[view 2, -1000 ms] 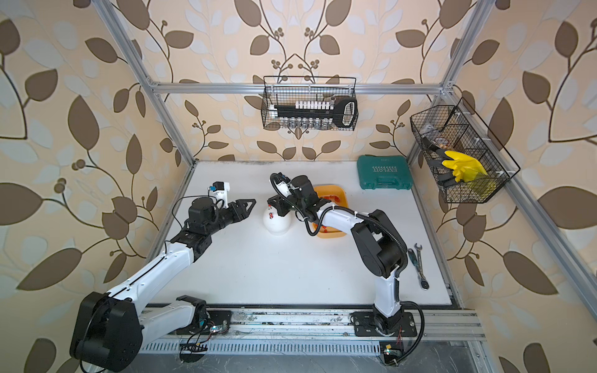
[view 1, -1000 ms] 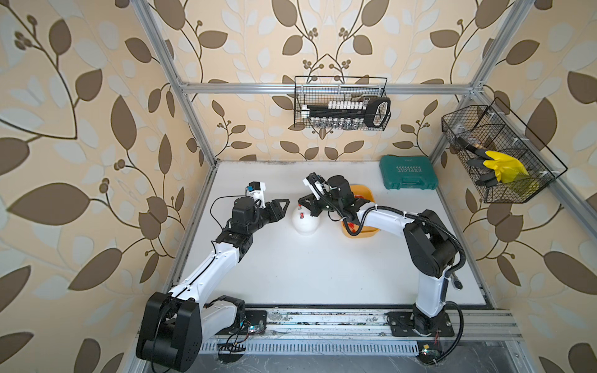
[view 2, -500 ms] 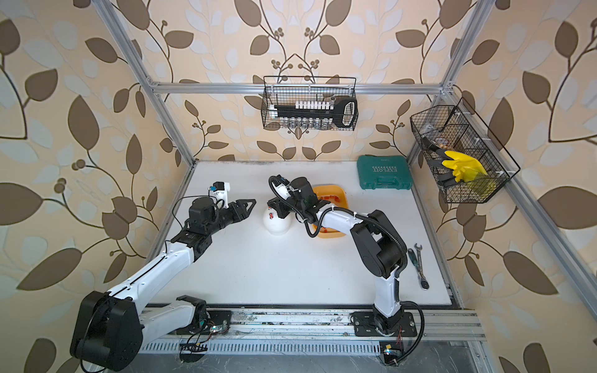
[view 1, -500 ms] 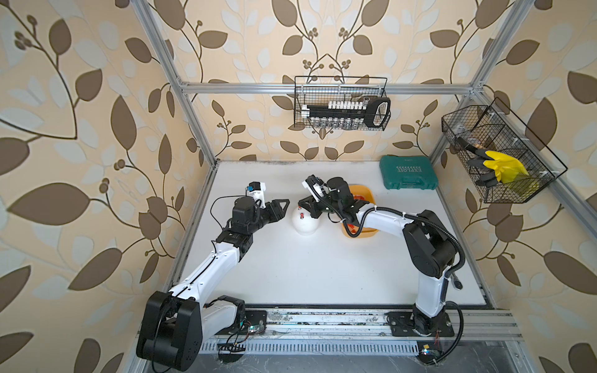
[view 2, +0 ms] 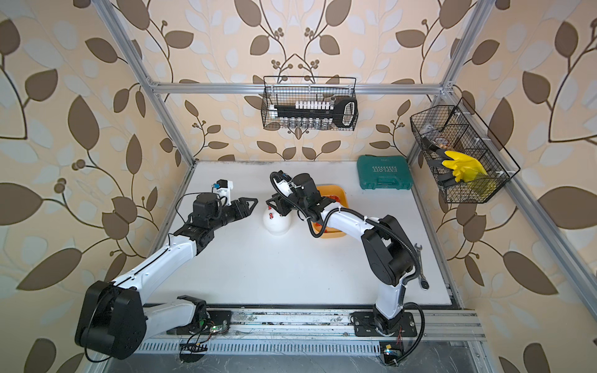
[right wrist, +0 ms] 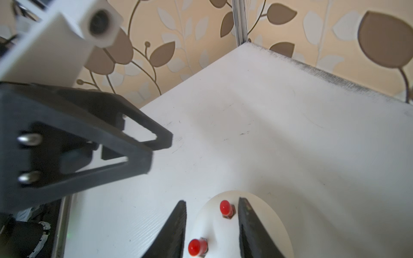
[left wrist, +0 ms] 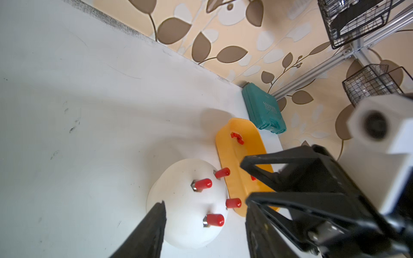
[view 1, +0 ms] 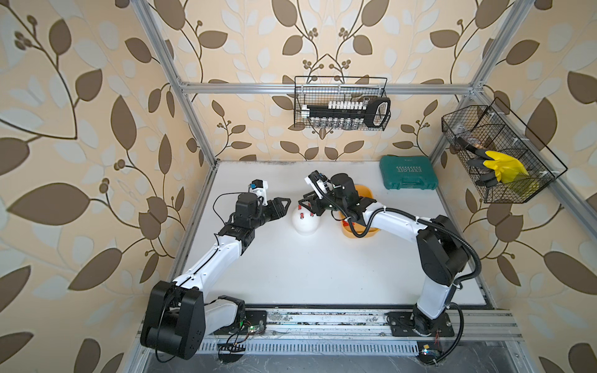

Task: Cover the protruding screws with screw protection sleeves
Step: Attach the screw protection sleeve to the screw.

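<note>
Black fingers [right wrist: 172,232] of the right gripper [right wrist: 212,199] stand spread just above the white dome [right wrist: 212,225], pinching nothing. Two of the red screw protection sleeves [right wrist: 224,206] show in the gap between them. One stands close beside a finger, and whether they touch I cannot tell. The left wrist view shows all four sleeves seated on the protruding screws [left wrist: 194,187], of which only the grey metal feet show at the dome's skin. The left gripper [right wrist: 161,149] also has its fingers apart and empty. In both top views it hovers just beside the dome, on the side toward the surface's left edge, while the right gripper reaches over the dome from the right-edge side.

The dome rests on the white surface [view 1: 307,274] about midway between the left and right edges, nearer the far edge than the near one. Just beside it, toward the right edge, lies the yellow-orange tray [left wrist: 250,143] with a few loose sleeves [left wrist: 237,138] inside; the right arm crosses above it. A green case [view 1: 407,172] lies by the far right corner, a small gap away from the tray. A wrench [view 2: 420,268] lies along the right edge. Two wire baskets [view 1: 300,106] hang on the walls above the surface.
</note>
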### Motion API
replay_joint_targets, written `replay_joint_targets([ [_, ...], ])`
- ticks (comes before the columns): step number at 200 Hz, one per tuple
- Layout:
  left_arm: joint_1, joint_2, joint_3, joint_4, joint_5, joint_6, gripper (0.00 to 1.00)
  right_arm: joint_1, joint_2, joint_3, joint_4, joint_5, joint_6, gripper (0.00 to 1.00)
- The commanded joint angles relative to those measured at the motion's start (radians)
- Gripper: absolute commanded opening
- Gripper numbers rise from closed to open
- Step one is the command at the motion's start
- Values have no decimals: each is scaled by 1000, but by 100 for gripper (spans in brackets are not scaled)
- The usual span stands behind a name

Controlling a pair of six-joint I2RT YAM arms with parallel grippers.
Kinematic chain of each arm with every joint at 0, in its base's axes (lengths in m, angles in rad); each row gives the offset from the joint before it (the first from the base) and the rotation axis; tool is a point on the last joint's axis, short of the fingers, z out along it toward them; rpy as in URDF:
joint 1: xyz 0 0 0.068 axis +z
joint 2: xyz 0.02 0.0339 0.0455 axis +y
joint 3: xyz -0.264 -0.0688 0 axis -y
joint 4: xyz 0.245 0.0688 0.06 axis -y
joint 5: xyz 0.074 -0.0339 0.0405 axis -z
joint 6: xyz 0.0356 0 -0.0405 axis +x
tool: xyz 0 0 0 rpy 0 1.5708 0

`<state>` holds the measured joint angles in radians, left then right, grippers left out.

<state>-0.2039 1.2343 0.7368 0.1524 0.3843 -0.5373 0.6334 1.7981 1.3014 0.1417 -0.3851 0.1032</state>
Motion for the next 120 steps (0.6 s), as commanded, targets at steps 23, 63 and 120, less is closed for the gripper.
replay_joint_targets([
  [23,-66,126,126,-101,-14,85,60,-31,-217,-93,40,157,54,46],
  [63,-141,200,182,-169,-122,140,61,-73,-332,-247,75,235,98,47],
  [120,-143,215,169,-157,-175,113,61,-78,-374,-338,121,178,135,48],
])
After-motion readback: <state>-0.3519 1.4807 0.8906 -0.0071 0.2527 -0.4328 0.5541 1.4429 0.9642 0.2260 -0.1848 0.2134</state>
